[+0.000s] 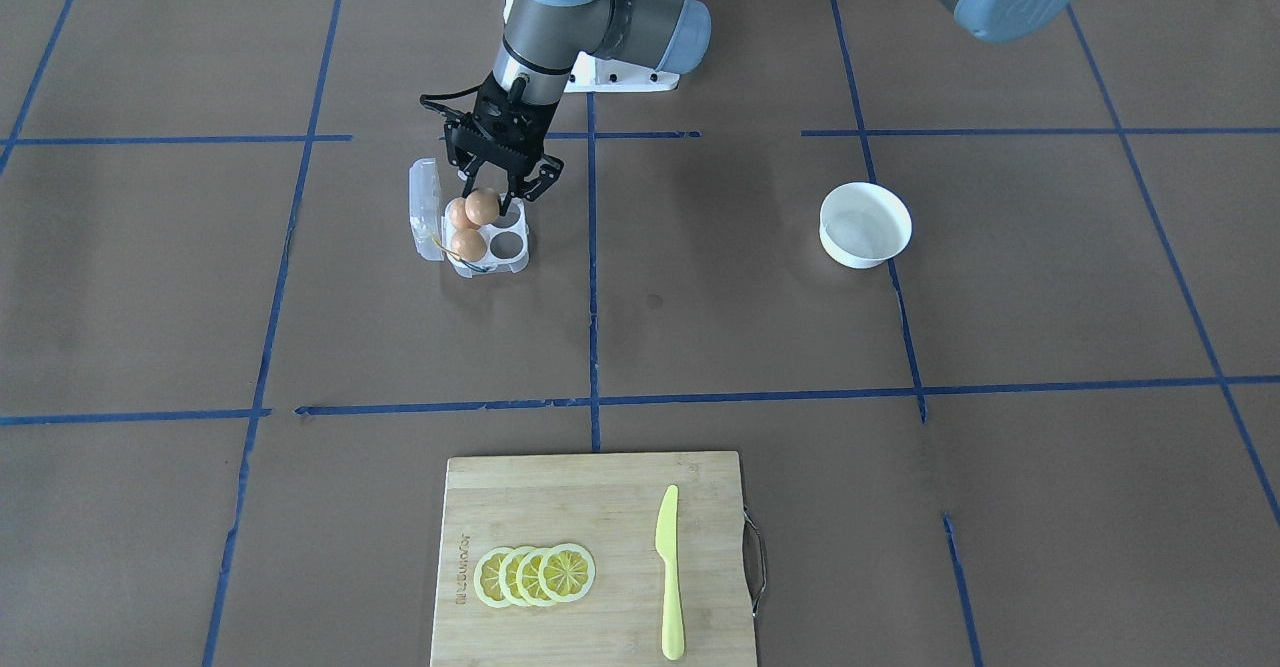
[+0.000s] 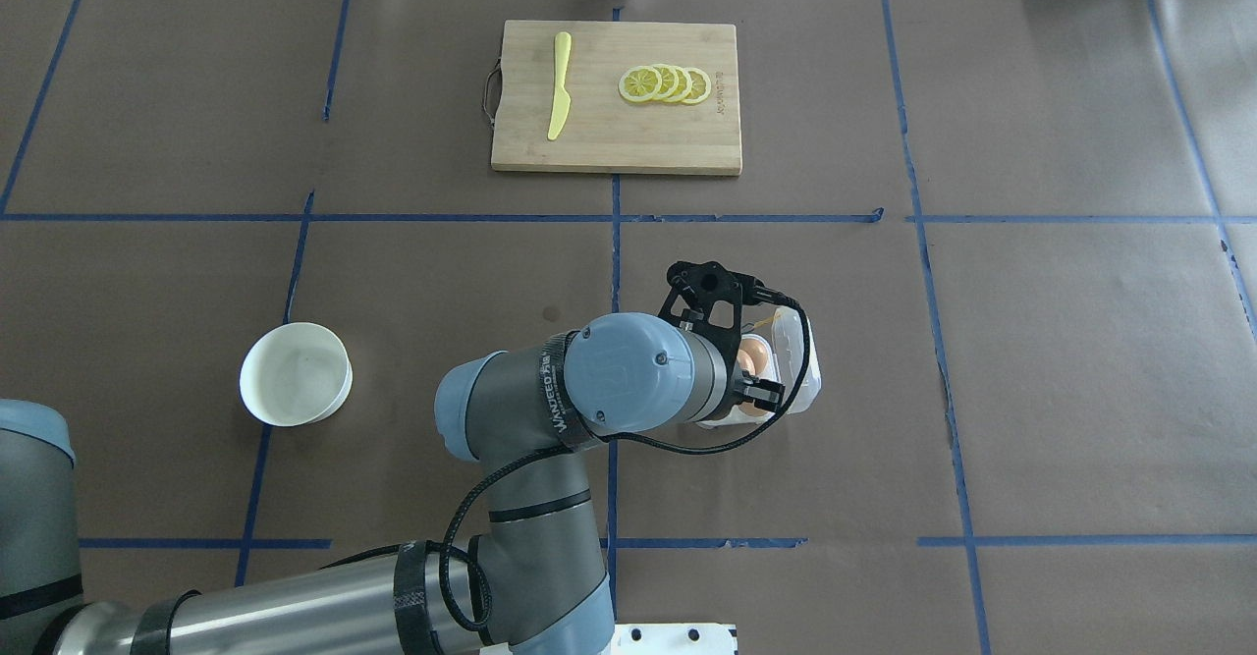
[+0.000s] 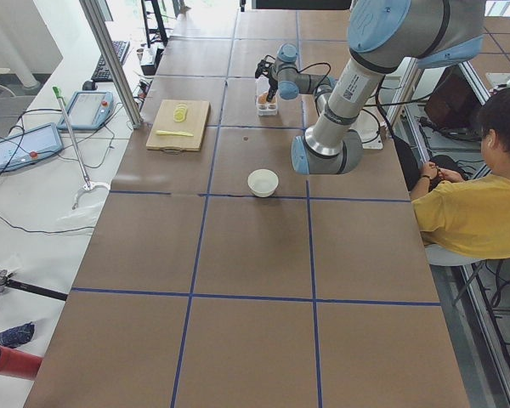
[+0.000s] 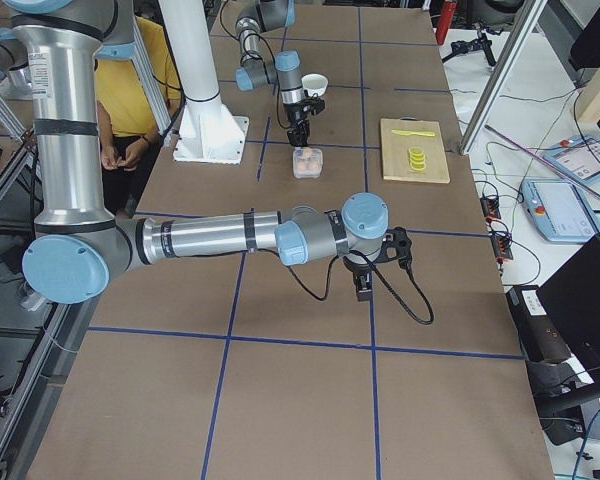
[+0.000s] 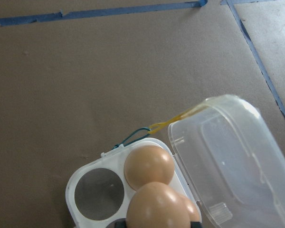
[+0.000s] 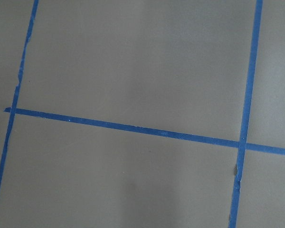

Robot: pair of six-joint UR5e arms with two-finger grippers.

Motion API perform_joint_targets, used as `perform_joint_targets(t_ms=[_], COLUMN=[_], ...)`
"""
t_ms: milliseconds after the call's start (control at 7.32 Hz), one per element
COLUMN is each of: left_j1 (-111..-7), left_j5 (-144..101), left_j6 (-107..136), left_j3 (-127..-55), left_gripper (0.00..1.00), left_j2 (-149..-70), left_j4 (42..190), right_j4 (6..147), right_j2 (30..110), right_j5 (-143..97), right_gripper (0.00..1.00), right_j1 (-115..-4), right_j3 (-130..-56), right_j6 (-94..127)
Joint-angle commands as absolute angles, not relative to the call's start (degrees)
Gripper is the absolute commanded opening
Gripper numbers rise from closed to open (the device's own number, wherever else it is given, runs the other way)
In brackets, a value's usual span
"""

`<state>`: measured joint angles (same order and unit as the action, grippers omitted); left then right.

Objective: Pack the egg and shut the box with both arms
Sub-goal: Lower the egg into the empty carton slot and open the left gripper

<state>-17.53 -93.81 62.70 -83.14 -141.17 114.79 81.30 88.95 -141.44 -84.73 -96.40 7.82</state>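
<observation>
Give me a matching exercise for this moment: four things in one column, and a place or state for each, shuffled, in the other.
Things:
1. left claw
2. box lid
3. white bowl
4. yellow knife

Places or states:
A. lying on the cutting board
B. standing open
C. empty
D. shut on an egg

Pairs: 1-D, 2-B, 3-C, 4-A.

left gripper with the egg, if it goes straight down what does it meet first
Probably the box, one of its two empty cups: the egg in the left gripper hangs just over it, beside two packed eggs. Exact alignment is unclear.
</observation>
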Motion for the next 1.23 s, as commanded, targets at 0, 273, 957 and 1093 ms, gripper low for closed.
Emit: perform_joint_targets(t_ms=[0,273,957,1093], left_j1=[-17.6,-17.6,-17.6,-17.6], left_j5=[-93.7,-93.7,-93.7,-93.7], left_j6=[62.7,62.7,62.7,62.8], left_j3=[-83.1,-83.3,-83.8,-83.9], left_gripper=[0.14,0.31,0.85,0.85], left_j2=[-140.8,-140.8,-140.0,-140.0], left_j4=[114.8,114.7,114.7,114.8], right_j4=[81.3,81.3,81.3,81.3], right_j2=[88.9,88.9,88.9,88.9], right_j5=[-141.5,-141.4,-141.4,-141.4], right_gripper=[1.00,1.00,1.00,1.00], right_j1=[-84.8,-84.7,-84.7,-84.7], right_j3=[-96.4,-96.3,-96.4,-96.3], right_j6=[7.8,7.8,7.8,7.8])
